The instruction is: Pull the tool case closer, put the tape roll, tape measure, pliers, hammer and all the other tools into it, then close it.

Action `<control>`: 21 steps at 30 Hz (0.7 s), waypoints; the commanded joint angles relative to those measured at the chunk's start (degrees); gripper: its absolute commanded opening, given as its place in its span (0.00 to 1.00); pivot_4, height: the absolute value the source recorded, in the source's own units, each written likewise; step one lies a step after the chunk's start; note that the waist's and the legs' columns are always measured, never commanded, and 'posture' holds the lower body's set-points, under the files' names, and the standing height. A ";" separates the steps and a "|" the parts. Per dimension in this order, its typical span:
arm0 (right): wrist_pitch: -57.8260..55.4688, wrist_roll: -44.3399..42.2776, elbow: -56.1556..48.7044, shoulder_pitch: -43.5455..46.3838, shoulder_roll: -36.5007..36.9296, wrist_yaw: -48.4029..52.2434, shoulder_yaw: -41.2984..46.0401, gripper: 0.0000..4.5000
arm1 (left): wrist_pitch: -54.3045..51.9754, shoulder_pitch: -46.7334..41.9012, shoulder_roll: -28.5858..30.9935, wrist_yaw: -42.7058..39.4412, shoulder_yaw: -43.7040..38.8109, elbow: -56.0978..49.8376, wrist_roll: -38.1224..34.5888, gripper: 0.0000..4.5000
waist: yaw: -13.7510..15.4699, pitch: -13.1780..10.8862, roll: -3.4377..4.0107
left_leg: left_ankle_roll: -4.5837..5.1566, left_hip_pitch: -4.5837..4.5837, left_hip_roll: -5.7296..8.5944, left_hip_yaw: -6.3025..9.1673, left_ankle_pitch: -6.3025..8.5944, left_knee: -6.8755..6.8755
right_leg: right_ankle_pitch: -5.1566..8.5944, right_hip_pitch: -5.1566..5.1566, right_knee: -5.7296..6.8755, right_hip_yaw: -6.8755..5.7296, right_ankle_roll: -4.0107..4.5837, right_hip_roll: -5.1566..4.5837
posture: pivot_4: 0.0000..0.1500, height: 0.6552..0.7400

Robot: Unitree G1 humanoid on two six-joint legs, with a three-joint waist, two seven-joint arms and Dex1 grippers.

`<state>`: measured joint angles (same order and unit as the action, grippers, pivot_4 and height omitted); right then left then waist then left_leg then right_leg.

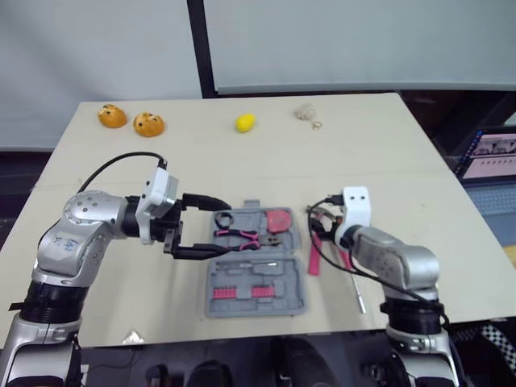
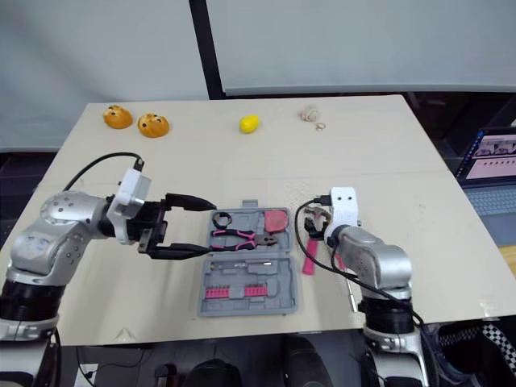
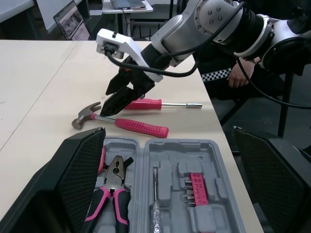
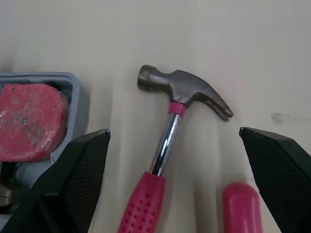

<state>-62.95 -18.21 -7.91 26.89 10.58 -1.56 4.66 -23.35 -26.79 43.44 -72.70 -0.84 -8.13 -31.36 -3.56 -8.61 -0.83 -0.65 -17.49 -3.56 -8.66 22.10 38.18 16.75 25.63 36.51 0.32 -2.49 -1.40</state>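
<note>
- Tool case [image 1: 256, 264] lies open and flat on the worktop [image 1: 363, 153], straight in front of me, with both grey halves face up.
- The far half holds the pliers [image 1: 238, 236], pink-and-black handles, lying across the middle. The red tape measure [image 1: 280, 219] sits in the corner toward my right. A dark ring, the tape roll [image 1: 223, 218], sits toward my left.
- The near half holds a pink bit rack [image 3: 197, 189] and a slim driver [image 3: 155, 194] seated in their moulded slots.
- The hammer [image 4: 182, 90] is outside the case, on the worktop just beside its right edge. Its pink grip points toward me and its steel head points away.
- A loose pink-handled screwdriver [image 3: 146, 104] lies beside the hammer, on the side away from the case.
- My left hand [image 1: 222, 227] is level, reaching in from the left, fingers wide apart and holding nothing. The fingertips are over the left edge of the case's far half. I cannot tell if they touch it.
- My right hand [image 3: 116, 97] is tilted steeply down over the hammer's neck, fingers spread apart with the shaft between them in the wrist view. The tips are still well above it, and there is no contact.
</note>
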 commanded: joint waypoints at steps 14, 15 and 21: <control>9.74 6.52 12.65 3.75 -5.50 -1.45 1.01 0.57 | 1.48 -1.66 -0.69 1.26 -0.35 -0.08 1.53 1.00 | -0.85 -0.03 0.05 | -0.01 -0.02 0.00 -0.01 0.00 0.01 | 0.00 0.03 0.02 0.01 -0.01 -0.03 | 1.00 0.96; 9.98 6.66 13.14 3.86 -5.66 -1.26 0.98 0.49 | 1.58 -1.74 -0.76 1.33 -0.32 0.00 1.67 1.00 | -1.02 -0.03 0.05 | -0.01 -0.02 0.00 -0.01 -0.01 0.01 | -0.01 0.03 0.03 0.01 -0.01 -0.04 | 1.00 0.96; 9.30 7.09 11.46 3.73 -5.56 -0.69 0.75 0.02 | 1.71 -2.31 -1.27 1.51 -0.03 0.34 2.15 1.00 | -1.35 -0.04 0.06 | -0.03 -0.02 -0.01 0.01 -0.02 0.00 | 0.00 0.03 0.04 0.00 -0.01 -0.03 | 1.00 0.96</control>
<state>-53.60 -11.26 6.12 30.47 4.83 -2.59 5.09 -22.25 -28.39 42.32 -71.29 -0.73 -7.81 -29.09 -4.91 -8.64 -0.78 -0.68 -17.51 -3.58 -8.64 22.09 38.18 16.74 25.66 36.55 0.32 -2.49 -1.43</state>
